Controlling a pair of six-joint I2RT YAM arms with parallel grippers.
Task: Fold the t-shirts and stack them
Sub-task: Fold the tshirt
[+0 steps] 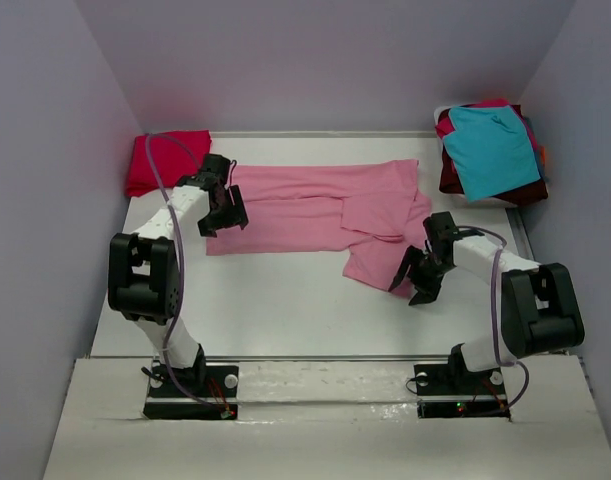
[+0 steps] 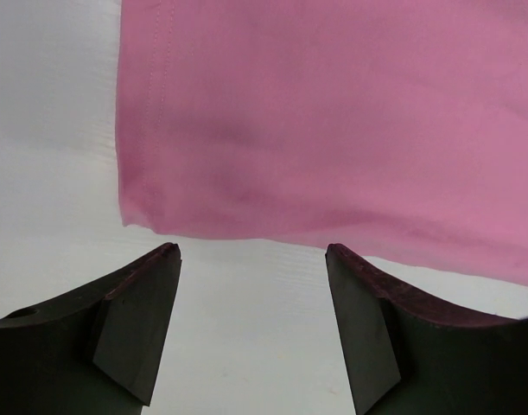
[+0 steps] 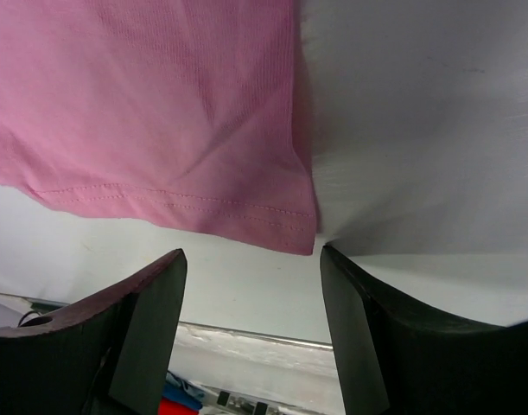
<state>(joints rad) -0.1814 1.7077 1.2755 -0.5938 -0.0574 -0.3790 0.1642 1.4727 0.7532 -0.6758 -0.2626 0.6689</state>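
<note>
Right wrist view: the right fingers [image 3: 147,328] stand apart with nothing between them, a stitched hem corner of the light pink t-shirt [image 3: 160,112] just ahead of their tips. The left fingers [image 2: 134,328] gape likewise, empty, at the shirt's opposite edge. It lies flat on the worktop [image 1: 275,310], long axis left to right; each arm is nearest its own end, so a two-handed fold looks likely

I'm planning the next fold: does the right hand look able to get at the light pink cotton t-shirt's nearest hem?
Likely yes: the right hand sits open just short of the light pink cotton t-shirt's hem corner, with only bare white table between.
</note>
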